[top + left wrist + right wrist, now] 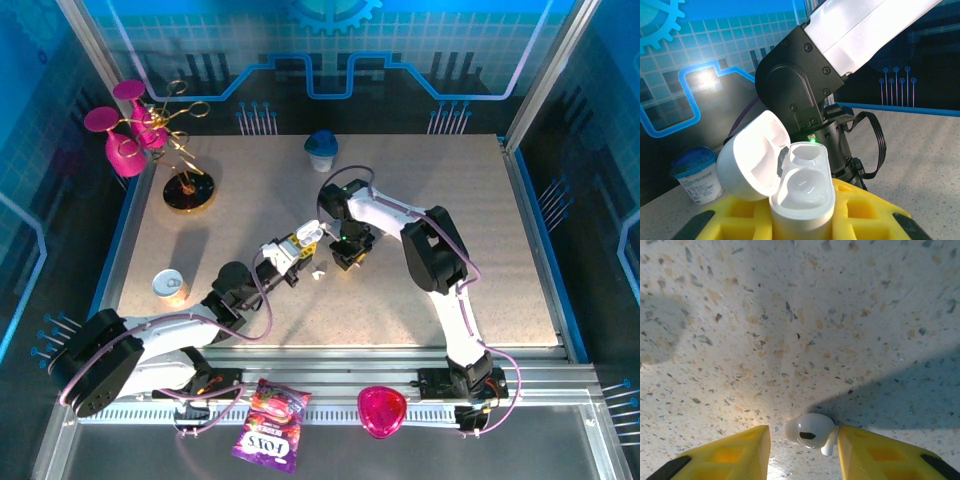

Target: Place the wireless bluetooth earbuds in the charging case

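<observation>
1. Roughly at the counter's middle: left gripper (297,250) clamped on the open white charging case (802,197), held upright between yellow fingers (865,212).
2. Lid (752,160) of the case hinged back, to the left in the left wrist view; two moulded wells facing up, bare white plastic.
3. Just right of the case in the top view: right gripper (348,255), pointed straight down at the counter (790,315). Its black wrist housing close behind the case in the left wrist view.
4. Seen from the right wrist: jaws partly apart, straddling one white earbud (810,431) that lies on the speckled surface.
5. Earbud stem touching the inner face of the finger on the right of that view; clear gap to the other finger, so not pinched.
6. Near the far edge: blue-lidded tub (321,150). Toward the far left corner: gold stand (188,188) hung with pink glasses (122,145). By the left edge: opened tin (170,284).
7. On the metal frame past the near edge: purple snack bag (267,432) and, well apart to its right, a rounded pink object (382,410).
</observation>
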Robot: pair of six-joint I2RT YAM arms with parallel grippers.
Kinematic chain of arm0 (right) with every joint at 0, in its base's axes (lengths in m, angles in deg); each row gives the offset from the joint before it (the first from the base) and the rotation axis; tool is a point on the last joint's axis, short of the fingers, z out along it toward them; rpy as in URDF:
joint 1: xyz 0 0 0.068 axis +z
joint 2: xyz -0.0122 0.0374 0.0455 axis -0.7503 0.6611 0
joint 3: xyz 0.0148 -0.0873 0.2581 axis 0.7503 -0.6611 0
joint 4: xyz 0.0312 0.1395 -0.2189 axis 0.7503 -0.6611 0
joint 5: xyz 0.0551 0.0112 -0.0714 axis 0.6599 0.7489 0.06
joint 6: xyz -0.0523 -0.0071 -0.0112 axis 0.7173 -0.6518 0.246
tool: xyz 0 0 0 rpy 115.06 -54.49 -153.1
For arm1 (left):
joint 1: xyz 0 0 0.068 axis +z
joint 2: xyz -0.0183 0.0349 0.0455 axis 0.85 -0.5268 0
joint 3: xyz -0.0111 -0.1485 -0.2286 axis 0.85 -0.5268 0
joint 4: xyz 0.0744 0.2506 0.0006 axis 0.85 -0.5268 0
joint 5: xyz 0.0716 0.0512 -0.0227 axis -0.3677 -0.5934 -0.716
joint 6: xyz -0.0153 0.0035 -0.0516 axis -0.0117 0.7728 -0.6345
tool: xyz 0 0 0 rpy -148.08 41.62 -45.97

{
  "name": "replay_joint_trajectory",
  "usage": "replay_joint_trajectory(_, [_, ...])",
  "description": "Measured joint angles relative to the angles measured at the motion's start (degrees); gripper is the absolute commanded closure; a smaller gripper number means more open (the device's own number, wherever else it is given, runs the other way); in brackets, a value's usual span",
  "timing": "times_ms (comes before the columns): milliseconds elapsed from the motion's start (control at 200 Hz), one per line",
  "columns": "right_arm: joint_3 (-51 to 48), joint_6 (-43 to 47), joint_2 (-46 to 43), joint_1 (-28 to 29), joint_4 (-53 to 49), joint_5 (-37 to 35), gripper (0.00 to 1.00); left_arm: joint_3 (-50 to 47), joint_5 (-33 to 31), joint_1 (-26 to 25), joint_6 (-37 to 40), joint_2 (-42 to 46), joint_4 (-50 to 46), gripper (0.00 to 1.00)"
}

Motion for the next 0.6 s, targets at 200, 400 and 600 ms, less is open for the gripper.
replay_joint_trajectory(200, [0.8, 0.4, 1.1, 0.1, -0.5, -0.8, 0.64, 0.0, 0.0, 0.0, 0.0, 0.0, 0.0, 0.85])
replay_joint_trajectory(400, [1.7, -0.1, 1.9, 0.1, -1.2, -1.9, 0.71, 0.0, 0.0, 0.0, 0.0, 0.0, -0.1, 0.85])
replay_joint_trajectory(600, [2.4, -1.6, 2.4, 0.1, -1.8, -2.1, 0.67, 0.0, 0.0, 0.0, 0.0, 0.0, -0.2, 0.85])
